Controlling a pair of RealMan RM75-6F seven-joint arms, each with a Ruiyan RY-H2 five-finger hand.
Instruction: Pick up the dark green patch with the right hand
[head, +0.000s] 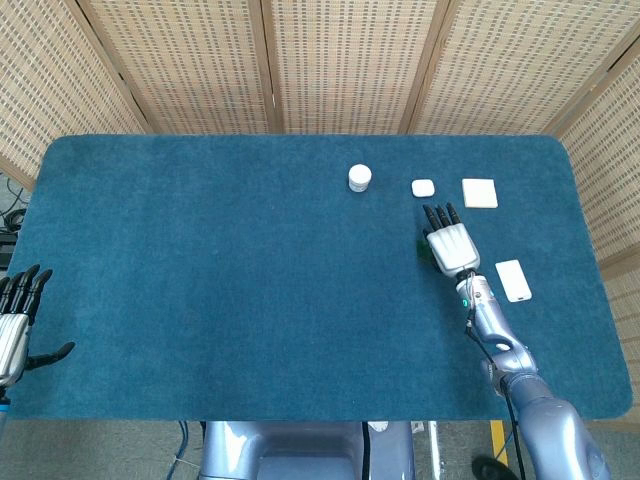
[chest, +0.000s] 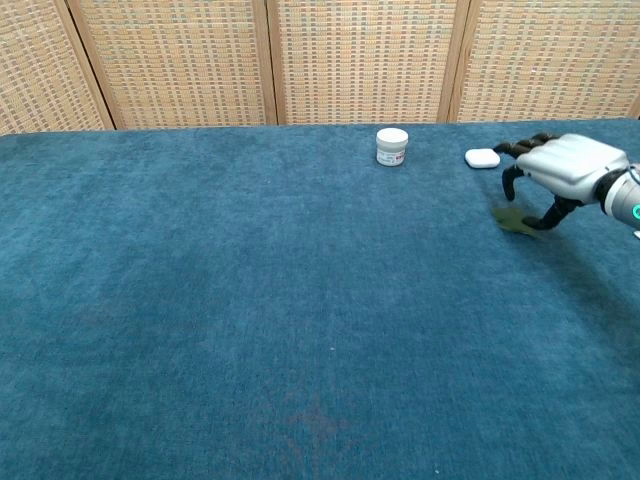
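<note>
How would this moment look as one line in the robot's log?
right hand: above dark green patch, thumb at its edge | patch: on table, grasp unclear | left hand: open, idle

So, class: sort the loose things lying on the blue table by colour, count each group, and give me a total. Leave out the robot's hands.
White: 4 — jar, small rounded case, square pad, flat oblong piece.
Dark green: 1 — patch, lying under the right hand.
Total: 5.
</note>
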